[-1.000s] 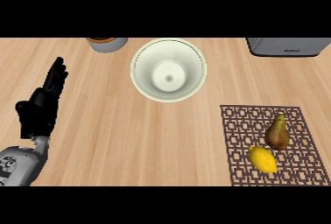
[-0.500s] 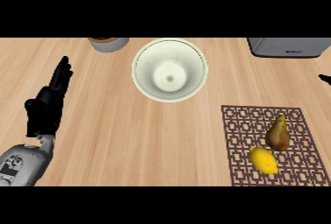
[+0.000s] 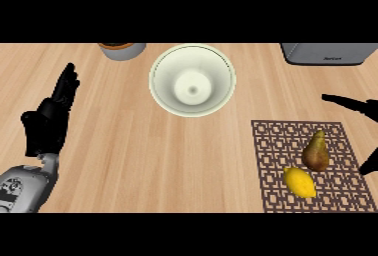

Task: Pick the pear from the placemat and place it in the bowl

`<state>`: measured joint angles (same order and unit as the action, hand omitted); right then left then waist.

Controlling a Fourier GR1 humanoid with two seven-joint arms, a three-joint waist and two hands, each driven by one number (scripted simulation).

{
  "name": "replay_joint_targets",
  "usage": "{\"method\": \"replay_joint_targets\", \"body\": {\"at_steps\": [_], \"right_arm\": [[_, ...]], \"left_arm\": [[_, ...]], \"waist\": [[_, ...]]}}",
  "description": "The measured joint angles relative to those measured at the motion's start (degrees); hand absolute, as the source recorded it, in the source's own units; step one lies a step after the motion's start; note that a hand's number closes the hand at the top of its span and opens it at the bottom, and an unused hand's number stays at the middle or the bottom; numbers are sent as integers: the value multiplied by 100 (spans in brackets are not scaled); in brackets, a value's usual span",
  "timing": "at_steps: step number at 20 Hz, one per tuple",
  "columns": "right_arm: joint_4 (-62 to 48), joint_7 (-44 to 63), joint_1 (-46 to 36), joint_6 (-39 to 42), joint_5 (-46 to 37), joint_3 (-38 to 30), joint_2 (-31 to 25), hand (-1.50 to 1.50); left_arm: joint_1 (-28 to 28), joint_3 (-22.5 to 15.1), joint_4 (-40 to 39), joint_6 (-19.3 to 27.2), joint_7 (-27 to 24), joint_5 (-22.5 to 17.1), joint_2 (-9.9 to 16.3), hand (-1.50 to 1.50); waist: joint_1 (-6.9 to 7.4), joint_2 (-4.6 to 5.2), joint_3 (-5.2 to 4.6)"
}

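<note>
Brown-green, the pear (image 3: 316, 152) lies on the dark lattice placemat (image 3: 277, 165), stem end pointing away from the robot, below and just left of the right hand (image 3: 357, 106). That hand shows only at the view's right edge, apart from the fruit, dark fingers spread and straight, holding nothing. A yellow lemon (image 3: 300, 182) lies just beside the pear, nearer the robot. The cream bowl (image 3: 193, 80) stands well left of the right hand, up the wooden counter (image 3: 148, 150). The left hand (image 3: 50, 117) rests at the far left, fingers straight and pointing up.
</note>
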<state>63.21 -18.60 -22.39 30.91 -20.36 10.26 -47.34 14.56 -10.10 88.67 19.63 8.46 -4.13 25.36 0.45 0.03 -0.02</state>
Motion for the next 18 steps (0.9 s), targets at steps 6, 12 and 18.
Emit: {"method": "replay_joint_targets", "body": {"at_steps": [6, 12, 18], "right_arm": [[-118, 546, -59, -11, -675, 311, 365, -150], [-541, 591, -125, -172, -1294, 288, 756, -150], [-1071, 294, -186, -345, -1777, 143, 1054, -150]], "left_arm": [[-48, 58, -43, -53, -50, 196, -149, 0], [-95, 286, 2, -270, -49, 309, -301, 0], [-189, 497, 174, -484, 69, 482, -414, 0]], "waist": [[-11, 3, 2], [-17, 2, 3], [-13, 1, 3]]}}
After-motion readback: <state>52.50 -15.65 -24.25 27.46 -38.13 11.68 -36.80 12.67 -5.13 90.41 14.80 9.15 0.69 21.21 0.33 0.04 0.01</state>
